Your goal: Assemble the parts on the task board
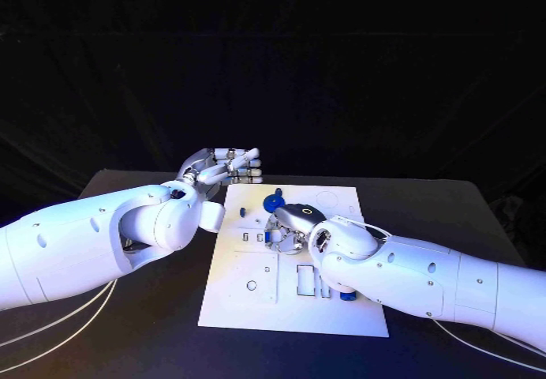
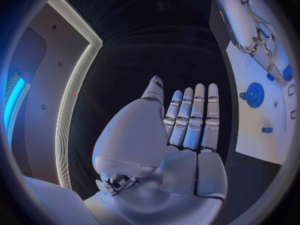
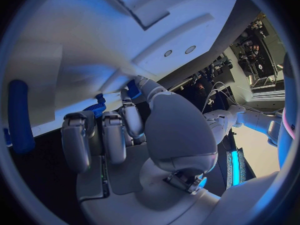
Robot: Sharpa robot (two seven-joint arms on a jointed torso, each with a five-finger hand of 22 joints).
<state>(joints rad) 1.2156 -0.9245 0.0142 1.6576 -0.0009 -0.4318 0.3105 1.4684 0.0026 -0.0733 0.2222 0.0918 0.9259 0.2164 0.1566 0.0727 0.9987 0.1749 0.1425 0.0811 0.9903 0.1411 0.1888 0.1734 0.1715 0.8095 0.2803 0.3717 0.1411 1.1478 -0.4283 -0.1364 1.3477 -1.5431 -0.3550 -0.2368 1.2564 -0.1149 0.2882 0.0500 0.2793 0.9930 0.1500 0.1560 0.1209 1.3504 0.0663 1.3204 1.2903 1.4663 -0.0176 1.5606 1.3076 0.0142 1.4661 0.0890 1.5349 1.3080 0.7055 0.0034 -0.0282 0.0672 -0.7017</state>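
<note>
The white task board (image 1: pixel 256 296) lies in the middle of the table. A blue gear (image 1: pixel 273 203) stands near its far end, also seen in the left wrist view (image 2: pixel 254 93) and the right wrist view (image 3: pixel 94 107). My right hand (image 1: pixel 291 225) is low over the board's middle, fingers curled down, and pinches a small blue part (image 3: pixel 132 91) between thumb and finger. My left hand (image 1: pixel 222 166) is raised off the board's far left corner, palm sideways, fingers straight (image 2: pixel 190 117), holding nothing. A blue peg (image 1: pixel 347 296) shows under my right forearm.
A small blue piece (image 2: pixel 267 130) sits on the board close to the gear. A long blue cylinder (image 3: pixel 19 115) lies at the board's edge. The board has several cut-out slots (image 1: pixel 305 280). Black table (image 1: pixel 136 332) surrounds the board.
</note>
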